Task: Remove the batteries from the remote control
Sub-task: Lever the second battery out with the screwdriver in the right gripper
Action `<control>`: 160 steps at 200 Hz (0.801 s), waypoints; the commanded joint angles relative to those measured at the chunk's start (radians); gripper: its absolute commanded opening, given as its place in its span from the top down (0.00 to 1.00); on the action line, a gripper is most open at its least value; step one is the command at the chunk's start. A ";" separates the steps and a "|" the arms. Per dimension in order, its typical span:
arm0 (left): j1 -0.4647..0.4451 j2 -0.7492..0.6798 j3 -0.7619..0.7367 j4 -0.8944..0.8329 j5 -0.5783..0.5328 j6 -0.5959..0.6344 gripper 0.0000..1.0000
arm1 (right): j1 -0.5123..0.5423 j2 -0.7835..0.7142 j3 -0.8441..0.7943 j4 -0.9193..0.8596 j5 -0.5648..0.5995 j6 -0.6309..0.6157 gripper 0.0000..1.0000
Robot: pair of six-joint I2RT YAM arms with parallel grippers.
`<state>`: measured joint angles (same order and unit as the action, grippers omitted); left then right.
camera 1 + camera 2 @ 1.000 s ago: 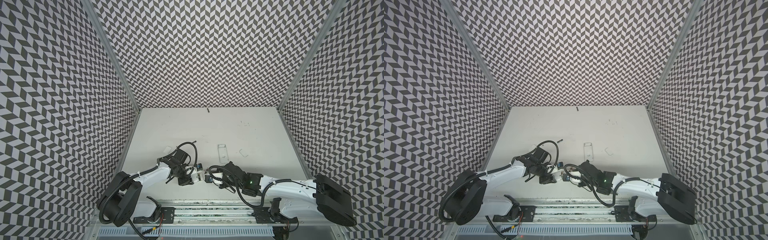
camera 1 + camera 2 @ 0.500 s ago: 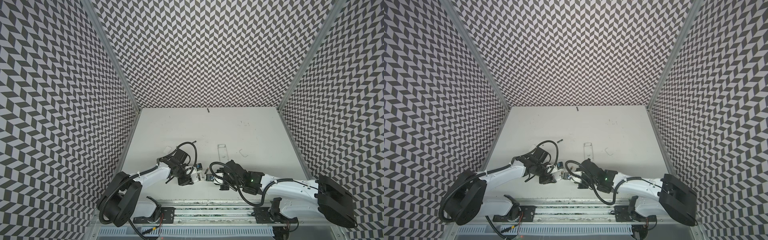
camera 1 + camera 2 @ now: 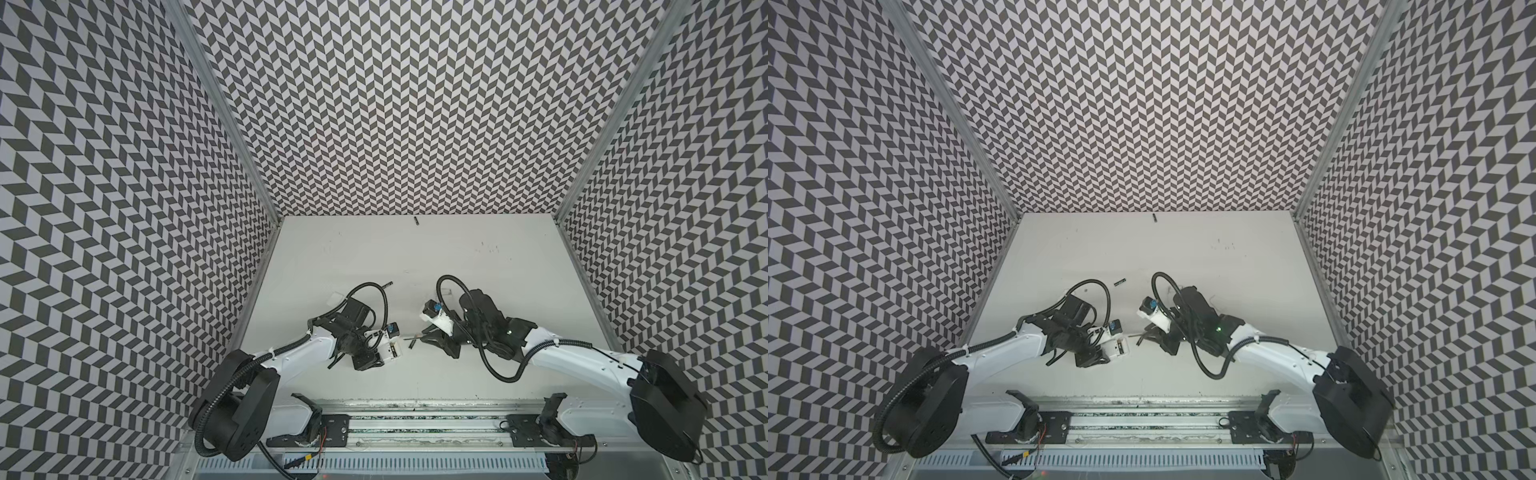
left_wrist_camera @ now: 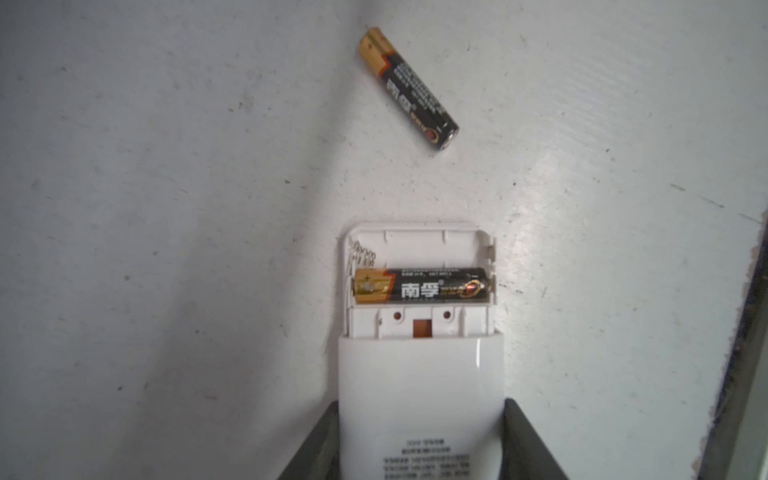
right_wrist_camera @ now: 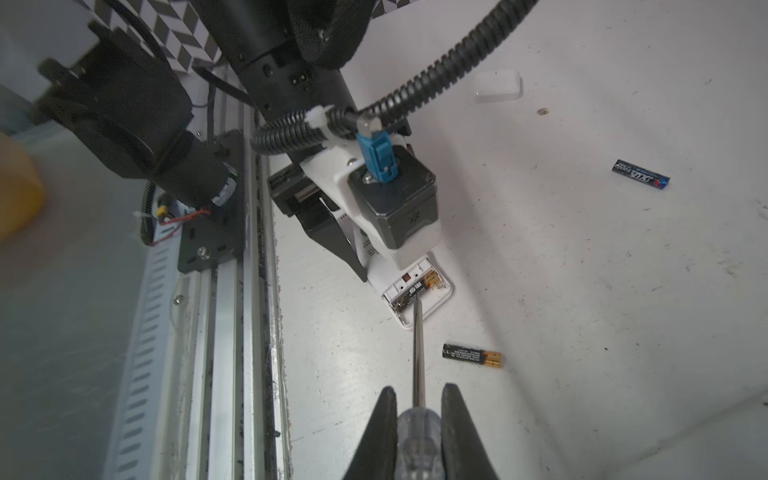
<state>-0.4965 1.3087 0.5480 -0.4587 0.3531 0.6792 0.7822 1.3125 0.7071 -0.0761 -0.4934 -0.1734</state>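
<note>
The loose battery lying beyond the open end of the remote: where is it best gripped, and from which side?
Probably at mid-body, across its thin width, coming down from above. The loose battery lies flat on the table, apart from the remote, with bare surface along both long sides; its small ends offer little hold.

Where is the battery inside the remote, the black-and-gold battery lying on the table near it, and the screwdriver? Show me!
battery in the remote (image 4: 419, 289): left wrist view, middle of its black label.
loose battery (image 4: 409, 89): left wrist view, middle of its body.
screwdriver (image 5: 418, 357): right wrist view, on its metal shaft.
</note>
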 commanded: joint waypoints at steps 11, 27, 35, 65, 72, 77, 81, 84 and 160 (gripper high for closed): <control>0.012 -0.006 -0.007 0.006 -0.020 0.006 0.80 | -0.043 0.059 0.027 0.066 -0.157 0.207 1.00; 0.013 -0.007 -0.008 0.010 -0.020 0.006 0.80 | -0.065 0.114 0.079 0.014 -0.193 0.250 1.00; 0.013 -0.010 -0.014 0.016 -0.020 0.008 0.80 | -0.074 0.145 0.110 -0.018 -0.212 0.250 1.00; 0.025 -0.010 -0.005 0.007 -0.022 0.005 0.80 | -0.088 0.259 0.219 -0.116 -0.270 0.368 1.00; 0.026 -0.012 -0.006 0.010 -0.020 0.003 0.80 | -0.087 0.273 0.231 -0.115 -0.291 0.399 1.00; 0.028 -0.014 -0.010 0.013 -0.020 0.003 0.80 | -0.087 0.277 0.232 -0.110 -0.298 0.421 1.00; 0.029 -0.016 -0.014 0.018 -0.020 0.004 0.80 | -0.087 0.278 0.229 -0.105 -0.299 0.437 1.00; 0.030 -0.018 -0.017 0.020 -0.020 0.006 0.80 | -0.087 0.278 0.228 -0.103 -0.296 0.448 1.00; 0.033 -0.007 -0.004 0.025 -0.031 0.000 0.80 | -0.074 0.396 0.278 -0.156 -0.215 0.580 1.00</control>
<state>-0.4740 1.3067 0.5442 -0.4496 0.3527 0.6792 0.6983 1.6852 0.9607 -0.2409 -0.7269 0.3408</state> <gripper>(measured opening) 0.506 0.171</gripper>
